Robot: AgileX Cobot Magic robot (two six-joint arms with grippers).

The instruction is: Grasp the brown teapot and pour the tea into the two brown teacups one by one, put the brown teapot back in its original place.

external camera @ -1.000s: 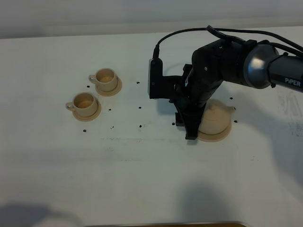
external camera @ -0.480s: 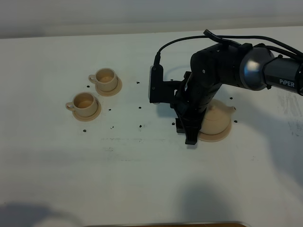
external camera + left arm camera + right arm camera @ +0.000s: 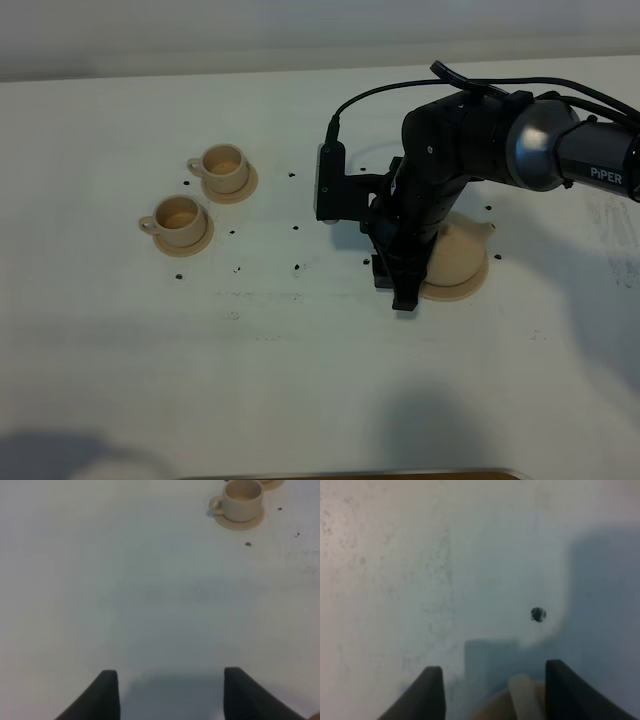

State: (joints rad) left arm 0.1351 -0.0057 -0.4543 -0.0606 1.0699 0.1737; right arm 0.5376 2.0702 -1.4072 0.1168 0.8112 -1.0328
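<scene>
The brown teapot [image 3: 456,255] sits on its flat tan coaster [image 3: 462,292], the original place, at the right of the table, spout to the right. My right gripper [image 3: 401,294] points down at the teapot's left side. In the right wrist view that gripper [image 3: 490,695] is open, with the teapot's pale handle [image 3: 522,696] between the fingers and untouched. The two brown teacups [image 3: 223,166] [image 3: 180,219] stand on their saucers at the left. My left gripper [image 3: 170,695] is open over bare table, with one teacup [image 3: 243,499] far ahead of it.
Several small black specks [image 3: 297,266] dot the white table [image 3: 300,350] between the cups and the teapot; one speck [image 3: 538,613] lies just beyond the handle. The right arm's black cable [image 3: 390,90] arcs above the table.
The right arm has shifted slightly toward the front of the table beside the teapot. Its jaws stay equally wide. Teapot and cups have not moved.
</scene>
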